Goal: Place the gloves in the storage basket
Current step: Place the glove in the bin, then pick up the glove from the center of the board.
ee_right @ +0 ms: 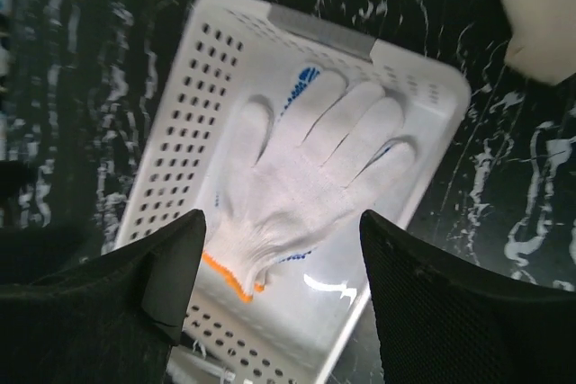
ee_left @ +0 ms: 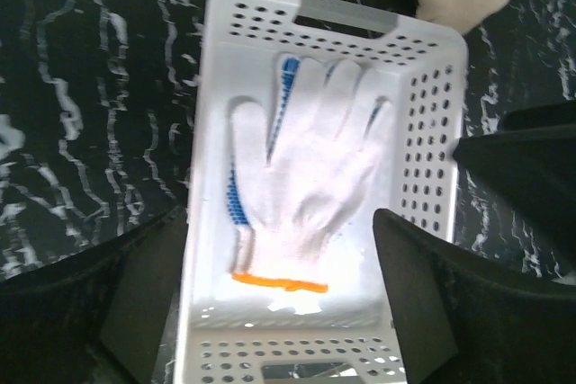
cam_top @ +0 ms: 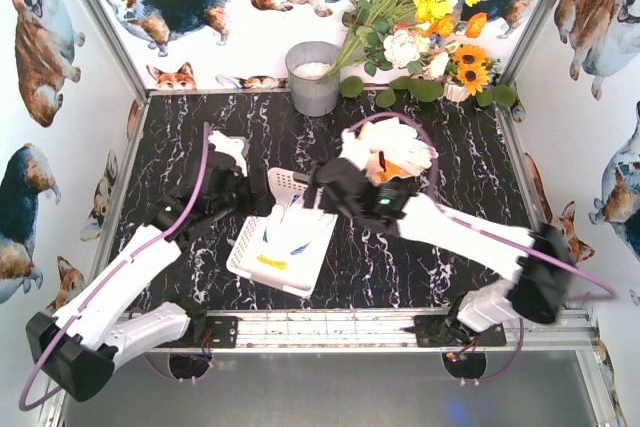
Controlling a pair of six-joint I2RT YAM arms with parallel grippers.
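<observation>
one white knit glove with an orange cuff and blue dots lay flat inside the white storage basket, fingers toward the handle end, in the middle of both wrist views. the left gripper and the right gripper each hung over it, jaws well apart and nothing between them. the other gloves sat in a loose heap right of centre in the overhead view, on the black marbled table, near the basket's upper right corner. they looked light, limp and a bit clingy. i'd guess a pinch on a raised fold or a cuff would lift one, drooping, though a neighbour might snag and come along.
</observation>
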